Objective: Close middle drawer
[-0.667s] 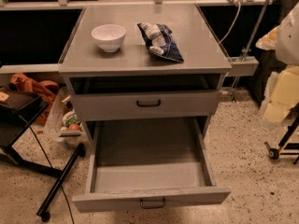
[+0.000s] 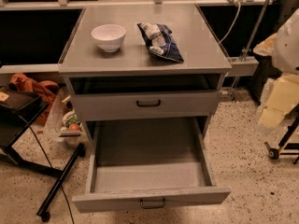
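Observation:
The middle drawer [image 2: 149,169] is pulled far out of the grey cabinet [image 2: 196,50]. It is a long, deep, empty grey tray, and its wide flat front with a small black handle [image 2: 152,203] sits near the bottom edge of the view. Above it, the taller-fronted drawer [image 2: 117,107] with a similar black handle is nearly flush with the cabinet. My gripper [image 2: 275,104] is a pale, blurred shape at the right edge, to the right of the cabinet and apart from both drawers.
A white bowl [image 2: 108,36] and a dark snack bag [image 2: 160,41] lie on the cabinet top. A black stand [image 2: 56,181] with a black case [image 2: 18,104] on top is on the floor at left. A wheeled base [image 2: 280,150] is at right.

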Controlling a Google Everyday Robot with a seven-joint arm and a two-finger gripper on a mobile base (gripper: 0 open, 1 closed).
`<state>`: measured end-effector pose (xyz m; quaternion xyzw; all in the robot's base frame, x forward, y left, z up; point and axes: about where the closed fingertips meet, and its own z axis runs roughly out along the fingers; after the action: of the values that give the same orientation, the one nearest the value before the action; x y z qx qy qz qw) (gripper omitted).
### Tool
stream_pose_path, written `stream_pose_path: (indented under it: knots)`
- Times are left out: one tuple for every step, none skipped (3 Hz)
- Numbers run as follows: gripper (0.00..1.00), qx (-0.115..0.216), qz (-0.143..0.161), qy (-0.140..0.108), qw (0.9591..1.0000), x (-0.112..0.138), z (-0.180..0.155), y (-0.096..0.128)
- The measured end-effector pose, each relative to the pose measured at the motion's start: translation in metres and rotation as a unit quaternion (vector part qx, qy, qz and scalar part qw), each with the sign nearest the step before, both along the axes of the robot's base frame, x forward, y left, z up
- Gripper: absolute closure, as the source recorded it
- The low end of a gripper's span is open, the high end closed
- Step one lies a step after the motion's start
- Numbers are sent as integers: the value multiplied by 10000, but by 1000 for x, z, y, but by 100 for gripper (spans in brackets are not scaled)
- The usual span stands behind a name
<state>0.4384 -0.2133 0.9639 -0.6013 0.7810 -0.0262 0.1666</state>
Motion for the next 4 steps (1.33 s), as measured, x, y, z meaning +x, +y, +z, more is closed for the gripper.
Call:
stream_pose_path:
  knots:
    - [0, 340, 58, 158, 9993, -4, -45, 18]
    - [19, 864, 159, 492, 9949, -16, -118, 50]
    - [42, 1263, 223, 743, 9889, -30, -189, 90]
    - [66, 1392, 191, 969, 9853, -38, -261, 125]
